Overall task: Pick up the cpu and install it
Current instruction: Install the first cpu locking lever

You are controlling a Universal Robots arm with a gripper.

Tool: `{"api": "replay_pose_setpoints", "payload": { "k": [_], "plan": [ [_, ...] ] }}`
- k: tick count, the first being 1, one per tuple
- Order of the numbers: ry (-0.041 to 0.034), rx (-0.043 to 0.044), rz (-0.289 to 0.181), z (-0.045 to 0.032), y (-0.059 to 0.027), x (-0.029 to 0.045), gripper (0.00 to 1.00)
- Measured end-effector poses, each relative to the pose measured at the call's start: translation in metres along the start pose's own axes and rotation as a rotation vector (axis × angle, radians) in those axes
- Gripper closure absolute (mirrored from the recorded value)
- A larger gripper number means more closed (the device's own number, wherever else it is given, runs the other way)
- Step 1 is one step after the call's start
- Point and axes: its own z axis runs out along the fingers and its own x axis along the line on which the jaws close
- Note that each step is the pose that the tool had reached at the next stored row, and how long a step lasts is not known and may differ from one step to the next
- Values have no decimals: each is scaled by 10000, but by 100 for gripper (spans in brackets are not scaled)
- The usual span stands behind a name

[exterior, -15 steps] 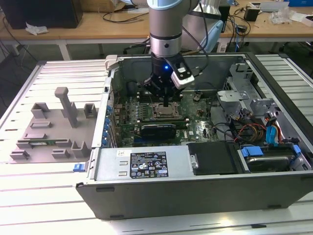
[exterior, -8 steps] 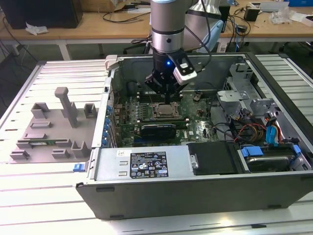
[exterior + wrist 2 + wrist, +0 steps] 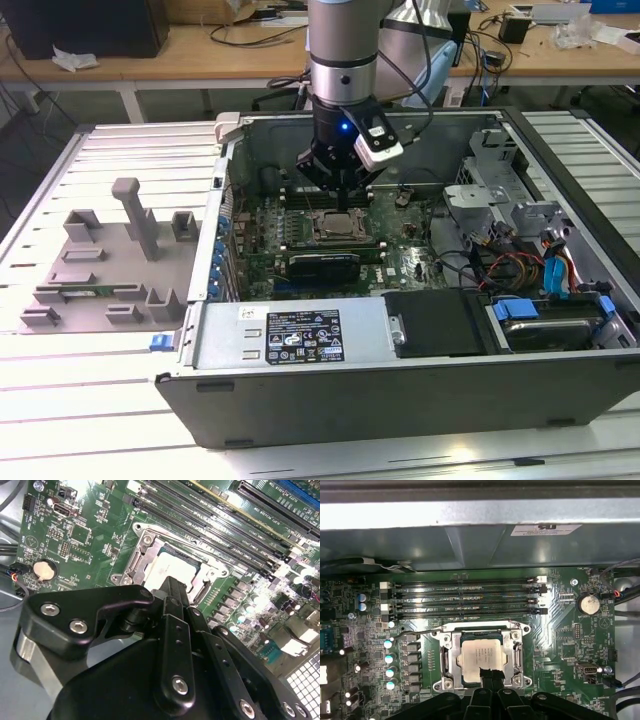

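The cpu [image 3: 480,655], a pale silver square chip, lies flat inside the metal socket frame [image 3: 447,652] on the green motherboard; it also shows in the second wrist view [image 3: 165,572] and in the exterior view [image 3: 337,226]. My gripper [image 3: 490,673] hangs straight over the socket, its black fingers pressed together with nothing between them. In the second wrist view the gripper [image 3: 172,582] points down at the chip's near edge and hides part of it. In the exterior view the gripper [image 3: 346,203] stands just above the socket inside the open computer case [image 3: 230,160].
Several black memory slots [image 3: 465,597] run beside the socket, toward the case wall [image 3: 470,540]. A coin battery [image 3: 588,603] sits on the board. A grey fixture tray [image 3: 110,260] lies on the table at the exterior view's left. Cables and drive bays [image 3: 520,265] crowd the case's right side.
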Motion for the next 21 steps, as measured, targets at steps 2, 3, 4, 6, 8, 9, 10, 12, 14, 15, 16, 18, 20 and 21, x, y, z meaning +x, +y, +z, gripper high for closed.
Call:
{"api": "replay_pose_setpoints", "payload": {
  "k": [2, 3, 4, 6, 8, 9, 10, 12, 14, 15, 16, 18, 20, 21],
  "plan": [
    [0, 0, 0, -5, 0, 0, 89],
    [0, 0, 0, -6, 0, 0, 89],
    [0, 0, 0, -8, 0, 0, 89],
    [0, 0, 0, -10, 0, 0, 89],
    [0, 0, -1, -11, 0, 0, 89],
    [0, 1, 0, -11, 0, 4, 89],
    [0, 1, 1, -11, -1, 8, 89],
    [0, 1, 0, -12, -1, 16, 89],
    [0, 0, 0, -12, -2, 28, 89],
    [0, 0, 0, -12, -2, 32, 89],
    [0, 1, 0, -13, -2, 39, 89],
    [0, 0, 0, -14, -4, 72, 89],
    [0, 1, 1, -16, -3, 125, 89],
    [0, 0, 0, -17, -2, 145, 89]
  ]
}}
